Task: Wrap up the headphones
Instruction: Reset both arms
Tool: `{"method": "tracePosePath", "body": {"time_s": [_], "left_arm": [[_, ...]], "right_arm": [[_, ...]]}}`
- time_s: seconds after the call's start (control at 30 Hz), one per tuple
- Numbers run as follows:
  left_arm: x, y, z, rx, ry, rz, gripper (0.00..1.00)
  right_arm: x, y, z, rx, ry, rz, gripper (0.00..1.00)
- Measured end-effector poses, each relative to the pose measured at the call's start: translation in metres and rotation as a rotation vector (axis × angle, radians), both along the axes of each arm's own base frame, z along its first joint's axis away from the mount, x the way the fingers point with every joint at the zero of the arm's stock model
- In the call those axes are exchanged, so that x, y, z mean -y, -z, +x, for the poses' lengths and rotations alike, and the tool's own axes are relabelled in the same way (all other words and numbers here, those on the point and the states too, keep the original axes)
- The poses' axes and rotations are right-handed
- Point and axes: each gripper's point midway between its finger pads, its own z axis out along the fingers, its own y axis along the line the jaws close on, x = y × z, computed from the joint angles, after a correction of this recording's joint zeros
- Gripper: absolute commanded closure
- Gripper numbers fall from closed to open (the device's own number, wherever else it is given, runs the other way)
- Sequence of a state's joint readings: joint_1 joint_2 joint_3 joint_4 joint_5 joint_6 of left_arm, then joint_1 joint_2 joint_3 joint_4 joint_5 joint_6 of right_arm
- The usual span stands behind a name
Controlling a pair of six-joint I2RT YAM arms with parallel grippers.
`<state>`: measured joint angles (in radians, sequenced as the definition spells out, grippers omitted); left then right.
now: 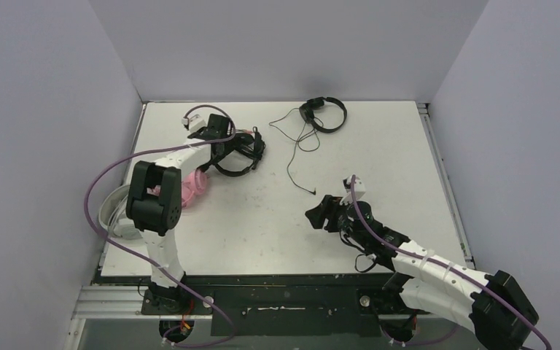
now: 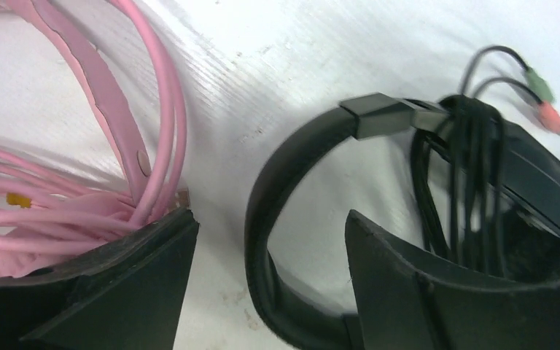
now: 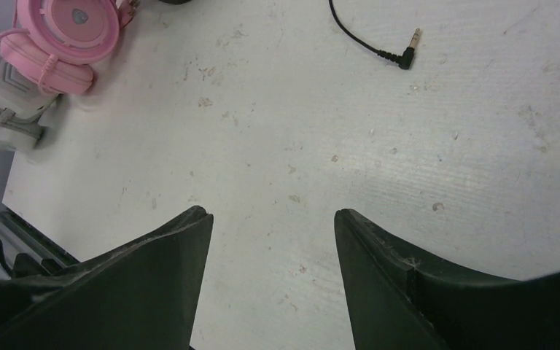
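Observation:
A black headset [image 2: 277,182] with its cord wound round the band [image 2: 474,168] lies on the table, green and pink plugs [image 2: 547,102] sticking out. My left gripper [image 2: 270,219] is open over it; the headband runs between the fingers without being pinched. The same gripper [image 1: 232,146] and headset [image 1: 244,157] appear at the left rear in the top view. Pink headphones [image 1: 193,186] lie beside it. A second black headset [image 1: 324,113] lies at the back, its cord [image 1: 295,146] trailing loose to a jack plug [image 3: 408,55]. My right gripper [image 3: 271,213] hangs open over bare table [image 1: 319,214].
A white-grey headset [image 1: 117,211] sits at the table's left edge, next to the pink one [image 3: 65,36]. Grey walls close in the left, back and right sides. The table's near-left corner [image 3: 14,197] shows in the right wrist view.

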<state>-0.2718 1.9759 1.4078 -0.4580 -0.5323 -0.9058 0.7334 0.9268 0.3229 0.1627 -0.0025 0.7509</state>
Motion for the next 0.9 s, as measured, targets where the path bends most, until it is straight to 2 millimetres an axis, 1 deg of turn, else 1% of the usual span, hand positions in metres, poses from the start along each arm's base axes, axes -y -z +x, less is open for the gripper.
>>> {"method": "tracePosePath", "body": {"time_s": [0.07,0.1,0.17,0.2,0.23,0.3,0.37,0.43,0.5,0.6,0.7,0.73,0.77,0.8,0.9], "left_arm": [[0.006,-0.012,-0.001,0.003,0.058,-0.007,0.18],[0.009,-0.019,-0.001,0.01,0.079,-0.014,0.16],[0.016,-0.039,-0.004,0.033,0.137,-0.025,0.12],[0.021,-0.051,-0.005,0.054,0.168,-0.034,0.04],[0.025,-0.064,-0.008,0.075,0.2,-0.041,0.03],[0.032,-0.089,-0.019,0.119,0.272,-0.049,0.03],[0.04,-0.111,-0.033,0.17,0.346,-0.049,0.03],[0.047,-0.127,-0.049,0.215,0.419,-0.049,0.03],[0.054,-0.136,-0.071,0.259,0.498,-0.05,0.03],[0.057,-0.137,-0.104,0.33,0.585,-0.05,0.03],[0.052,-0.121,-0.138,0.419,0.672,-0.026,0.03],[0.05,-0.115,-0.149,0.444,0.703,-0.014,0.03],[0.049,-0.109,-0.158,0.469,0.729,0.001,0.03],[0.048,-0.104,-0.165,0.498,0.747,0.017,0.03],[0.04,-0.095,-0.175,0.56,0.753,0.059,0.03]], "right_arm": [[0.001,-0.007,0.004,0.022,0.003,-0.022,0.29],[0.002,-0.012,0.007,0.04,0.005,-0.035,0.24],[0.003,-0.027,0.014,0.085,0.009,-0.055,0.1],[0.003,-0.036,0.018,0.112,0.011,-0.063,0.04],[0.004,-0.044,0.021,0.14,0.012,-0.073,0.01],[0.005,-0.059,0.027,0.194,0.014,-0.097,0.0],[0.008,-0.069,0.031,0.233,0.016,-0.119,0.0],[0.013,-0.075,0.034,0.27,0.026,-0.153,0.0],[0.018,-0.077,0.036,0.289,0.037,-0.178,0.0],[0.029,-0.084,0.04,0.334,0.071,-0.219,0.0],[0.041,-0.098,0.044,0.417,0.121,-0.238,0.0],[0.046,-0.1,0.045,0.449,0.138,-0.247,0.02],[0.051,-0.1,0.047,0.478,0.155,-0.262,0.05],[0.056,-0.096,0.048,0.5,0.171,-0.284,0.05],[0.07,-0.077,0.052,0.539,0.199,-0.372,0.03]]}}
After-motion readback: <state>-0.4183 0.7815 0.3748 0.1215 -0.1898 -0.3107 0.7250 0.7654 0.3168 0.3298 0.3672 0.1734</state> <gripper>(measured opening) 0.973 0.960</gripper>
